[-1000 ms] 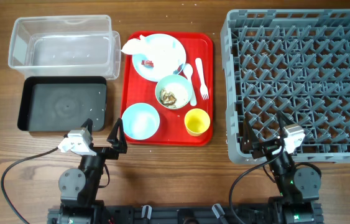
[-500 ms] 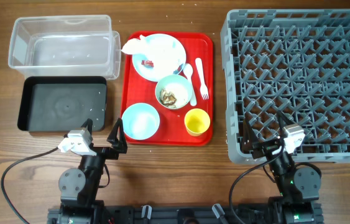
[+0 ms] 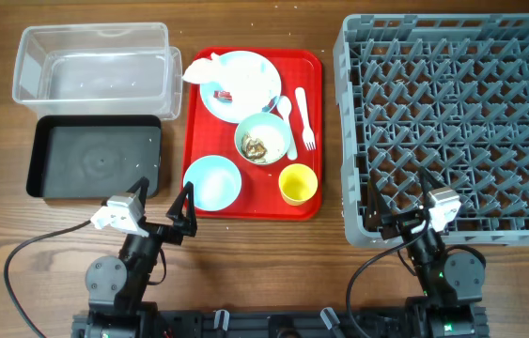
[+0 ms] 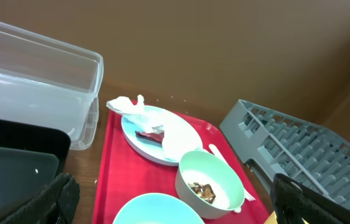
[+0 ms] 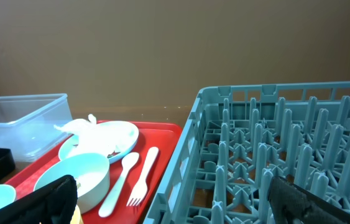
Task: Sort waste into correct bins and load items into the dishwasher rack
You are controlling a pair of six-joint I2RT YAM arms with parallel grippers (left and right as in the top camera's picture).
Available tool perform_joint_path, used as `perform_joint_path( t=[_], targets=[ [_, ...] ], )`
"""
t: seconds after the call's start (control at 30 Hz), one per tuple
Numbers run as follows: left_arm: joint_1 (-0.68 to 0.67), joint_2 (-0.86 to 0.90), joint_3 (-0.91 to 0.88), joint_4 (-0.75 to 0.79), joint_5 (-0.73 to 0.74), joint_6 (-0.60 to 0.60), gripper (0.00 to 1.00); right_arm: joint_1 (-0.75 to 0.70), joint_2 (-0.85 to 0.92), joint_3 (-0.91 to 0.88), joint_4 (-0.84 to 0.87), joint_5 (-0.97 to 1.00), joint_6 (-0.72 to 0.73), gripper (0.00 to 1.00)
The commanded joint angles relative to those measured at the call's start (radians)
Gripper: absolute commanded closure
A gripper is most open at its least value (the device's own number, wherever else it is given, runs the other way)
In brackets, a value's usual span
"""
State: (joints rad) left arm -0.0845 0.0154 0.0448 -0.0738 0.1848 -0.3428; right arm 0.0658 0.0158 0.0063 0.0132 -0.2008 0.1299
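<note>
On the red tray [image 3: 313, 68] a pale blue plate [image 3: 245, 80] holds a crumpled white napkin [image 3: 203, 68] and a small red wrapper [image 3: 224, 96]. A pale green-white bowl [image 3: 263, 139] holds food scraps [image 4: 201, 190]. A pale blue bowl [image 3: 212, 181], a yellow cup [image 3: 298, 183], a white spoon [image 3: 286, 117] and a white fork [image 3: 304, 117] are also on the tray. The grey rack [image 3: 452, 122] stands on the right. My left gripper [image 3: 163, 199] is open and empty just before the blue bowl. My right gripper [image 3: 398, 197] is open and empty over the rack's near left corner.
A clear deep tub [image 3: 95, 61] stands at the far left, and a black shallow tub [image 3: 95, 158] sits just in front of it. Both tubs hold nothing. Bare wooden table lies between the tray and the rack and along the near edge.
My left gripper has shifted slightly to the right, toward the tray's near left corner. The right arm and all objects have not moved.
</note>
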Motion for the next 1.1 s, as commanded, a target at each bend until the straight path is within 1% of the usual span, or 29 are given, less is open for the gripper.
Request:
perform_joint_path(
  t=[0.0, 0.13, 0.2, 0.23, 0.3, 0.37, 0.4, 0.5, 0.57, 0.67, 0.73, 0.77, 0.9, 0.97, 1.03, 1.07],
  targets=[
    [0.004, 0.018, 0.045, 0.002, 0.004, -0.005, 0.00, 0.003, 0.007, -0.001, 0.002, 0.005, 0.003, 0.00],
    [0.004, 0.127, 0.140, 0.000, 0.005, -0.005, 0.00, 0.003, 0.007, -0.001, 0.002, 0.005, 0.004, 0.00],
    [0.004, 0.210, 0.206, -0.023, 0.005, -0.005, 0.00, 0.003, 0.007, -0.001, 0.002, 0.005, 0.004, 0.00],
    [0.004, 0.269, 0.264, -0.059, 0.005, -0.005, 0.00, 0.003, 0.007, -0.001, 0.002, 0.005, 0.003, 0.00],
    [0.003, 0.376, 0.389, -0.151, 0.005, -0.005, 0.00, 0.003, 0.007, -0.001, 0.003, 0.005, 0.003, 0.00],
    [0.003, 0.527, 0.573, -0.286, 0.005, 0.000, 0.00, 0.003, 0.007, -0.001, 0.002, 0.005, 0.004, 0.00],
    [0.003, 0.614, 0.678, -0.363, 0.006, 0.014, 0.00, 0.003, 0.007, -0.001, 0.002, 0.005, 0.003, 0.00],
    [-0.011, 0.822, 0.913, -0.532, 0.009, 0.078, 0.01, 0.003, 0.007, -0.001, 0.002, 0.005, 0.004, 0.00],
    [-0.048, 0.995, 1.085, -0.645, 0.008, 0.108, 0.00, 0.003, 0.007, -0.001, 0.002, 0.005, 0.003, 0.00],
    [-0.127, 1.283, 1.357, -0.829, 0.007, 0.200, 0.00, 0.003, 0.007, -0.001, 0.002, 0.005, 0.004, 0.00],
    [-0.172, 1.441, 1.490, -0.928, 0.005, 0.277, 0.00, 0.003, 0.007, -0.001, 0.002, 0.005, 0.004, 0.00],
    [-0.188, 1.515, 1.523, -0.941, 0.005, 0.311, 0.00, 0.003, 0.007, -0.001, 0.002, 0.005, 0.004, 0.00],
    [-0.195, 1.668, 1.524, -0.929, 0.016, 0.313, 0.00, 0.003, 0.007, -0.001, 0.002, 0.005, 0.004, 0.01],
    [-0.202, 1.679, 1.524, -0.874, 0.074, 0.314, 0.00, 0.003, 0.007, -0.001, 0.002, 0.005, 0.004, 0.00],
    [-0.216, 1.680, 1.544, -0.798, 0.071, 0.315, 0.00, 0.003, 0.007, -0.001, 0.002, 0.005, 0.004, 0.00],
    [-0.219, 1.690, 1.556, -0.745, 0.033, 0.313, 0.00, 0.003, 0.007, -0.001, 0.003, 0.005, 0.004, 0.00]
  ],
)
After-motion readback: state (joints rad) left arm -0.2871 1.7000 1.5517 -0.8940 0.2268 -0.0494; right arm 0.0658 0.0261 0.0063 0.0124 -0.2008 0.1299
